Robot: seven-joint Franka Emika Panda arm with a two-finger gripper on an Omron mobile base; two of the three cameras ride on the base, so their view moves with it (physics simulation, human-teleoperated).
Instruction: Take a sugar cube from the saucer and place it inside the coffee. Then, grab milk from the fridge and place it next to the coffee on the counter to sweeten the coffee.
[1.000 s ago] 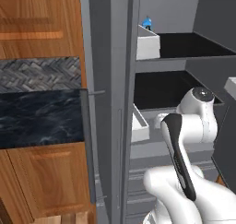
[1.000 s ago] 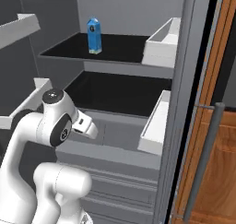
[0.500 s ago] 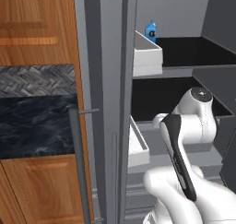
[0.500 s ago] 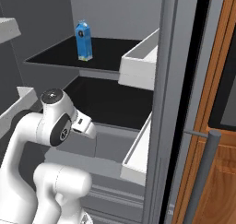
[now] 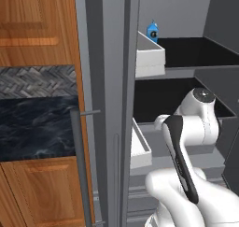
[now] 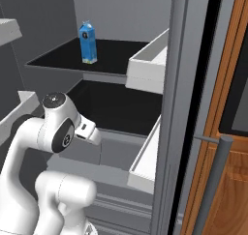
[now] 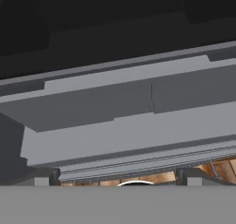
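Open fridge (image 6: 184, 84) shelves stand before the arm. Milk (image 6: 87, 43) stands upright near the top shelf's back, with bare shelf around it. Claw (image 7: 118, 179) released, fingertips spread, well below the milk.

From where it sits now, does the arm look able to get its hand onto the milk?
Probably yes. The fridge stands open, and the milk stands alone and upright on the upper dark shelf with nothing in front of it. The arm is folded low below that shelf, so the hand has to rise first.
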